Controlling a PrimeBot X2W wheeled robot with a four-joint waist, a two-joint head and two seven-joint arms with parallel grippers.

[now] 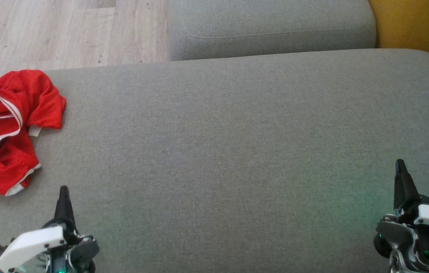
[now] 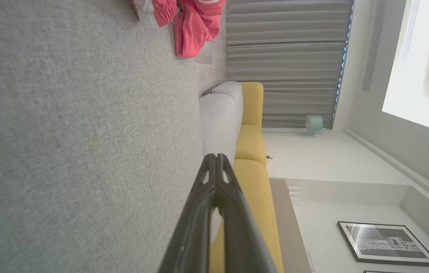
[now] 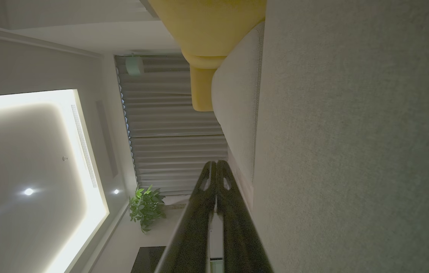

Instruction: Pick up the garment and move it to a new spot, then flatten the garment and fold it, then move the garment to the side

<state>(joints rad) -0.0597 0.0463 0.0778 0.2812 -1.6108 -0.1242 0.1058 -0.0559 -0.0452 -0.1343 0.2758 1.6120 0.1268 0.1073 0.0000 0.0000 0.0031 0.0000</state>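
Red garment (image 1: 7,129) sits bunched at the far left edge of the grey seat cushion (image 1: 237,151), white trim twisted on top. From the left wrist view, part of it seems to spill over the cushion's side. It's crumpled, with no flat panel and no crease line, so I'd say pick-up hasn't started. The wide bare stretch of cushion to its right looks like the obvious new spot, with room to spread and fold. Left gripper (image 1: 63,197) hovers low over the near-left of the cushion, just short of the garment's near hem, fingers pressed together with nothing between them. Right gripper (image 1: 401,167) is well apart at the near-right, also closed on nothing, with the tips meeting in its wrist view. Both forearms come in from the near edge with fingers pointing away across the cushion, roughly parallel to it. That reads as a parked pose, not a reach. The left arm is the natural one to go first: it needs to open, swing left and drop onto the bunch. The mesh looks slippery and layered, so a pinch may take just one layer.
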